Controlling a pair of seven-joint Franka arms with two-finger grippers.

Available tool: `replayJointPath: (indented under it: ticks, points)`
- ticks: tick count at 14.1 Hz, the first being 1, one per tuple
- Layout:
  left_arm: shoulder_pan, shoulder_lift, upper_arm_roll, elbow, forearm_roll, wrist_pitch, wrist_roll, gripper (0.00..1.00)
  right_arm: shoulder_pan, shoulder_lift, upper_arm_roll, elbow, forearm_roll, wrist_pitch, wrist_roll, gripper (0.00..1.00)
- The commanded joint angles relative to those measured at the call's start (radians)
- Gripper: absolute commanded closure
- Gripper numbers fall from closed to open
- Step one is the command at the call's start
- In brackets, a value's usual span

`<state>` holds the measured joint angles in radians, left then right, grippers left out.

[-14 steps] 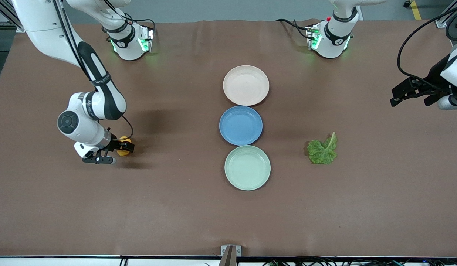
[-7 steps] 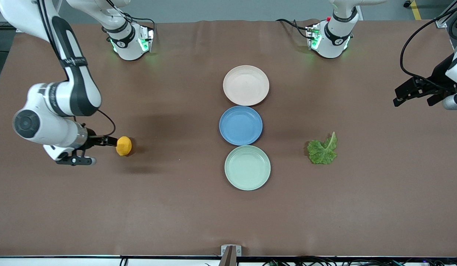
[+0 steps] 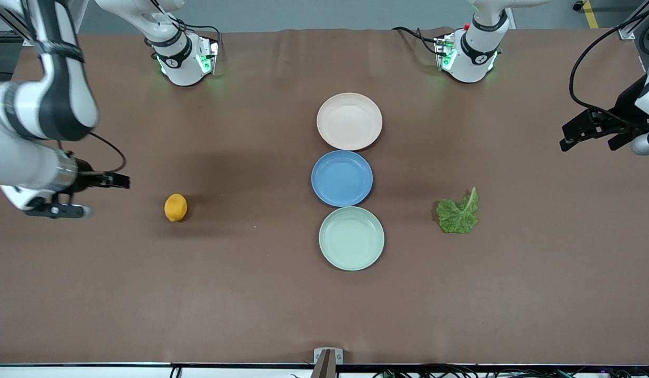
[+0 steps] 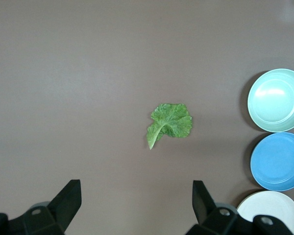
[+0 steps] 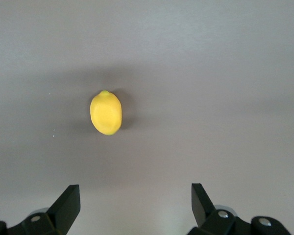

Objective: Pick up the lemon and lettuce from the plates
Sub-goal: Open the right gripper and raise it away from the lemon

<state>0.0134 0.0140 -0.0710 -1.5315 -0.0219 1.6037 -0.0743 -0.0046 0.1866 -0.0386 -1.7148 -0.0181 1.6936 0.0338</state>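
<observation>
From the front, both jobs look done: the lemon (image 3: pixel 175 207) and lettuce (image 3: pixel 459 212) lie on the bench, and the beige plate (image 3: pixel 349 121), blue plate (image 3: pixel 342 178) and green plate (image 3: pixel 351 238) are empty. My left gripper (image 4: pixel 137 205) hangs open over the lettuce (image 4: pixel 169 123). My right gripper (image 5: pixel 135 205) hangs open above the lemon (image 5: pixel 106 112).

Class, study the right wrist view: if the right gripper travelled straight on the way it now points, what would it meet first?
Probably the bare table: the open right gripper faces down, with the lemon ahead but off its centre line.

lemon (image 3: pixel 175 207) orange-yellow | lettuce (image 3: pixel 458 214) green | plates beige-pink (image 3: pixel 349 121), mint (image 3: pixel 351 238), blue (image 3: pixel 342 178)
</observation>
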Motion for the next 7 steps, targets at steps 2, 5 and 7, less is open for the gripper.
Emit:
replayJointPath:
  ticks: [2, 5, 7]
  points:
    - [-0.004, 0.0, 0.004, 0.024, 0.008, -0.028, 0.004, 0.0, -0.026, 0.002, 0.016, 0.133, -0.011, -0.15, -0.012, 0.0]
    - [-0.004, 0.001, 0.005, 0.034, 0.008, -0.028, 0.004, 0.0, -0.026, 0.02, 0.017, 0.239, -0.011, -0.184, -0.011, 0.0]
    - [-0.004, 0.0, 0.005, 0.034, 0.007, -0.028, 0.005, 0.0, -0.032, 0.02, 0.016, 0.257, -0.008, -0.193, -0.017, 0.0]
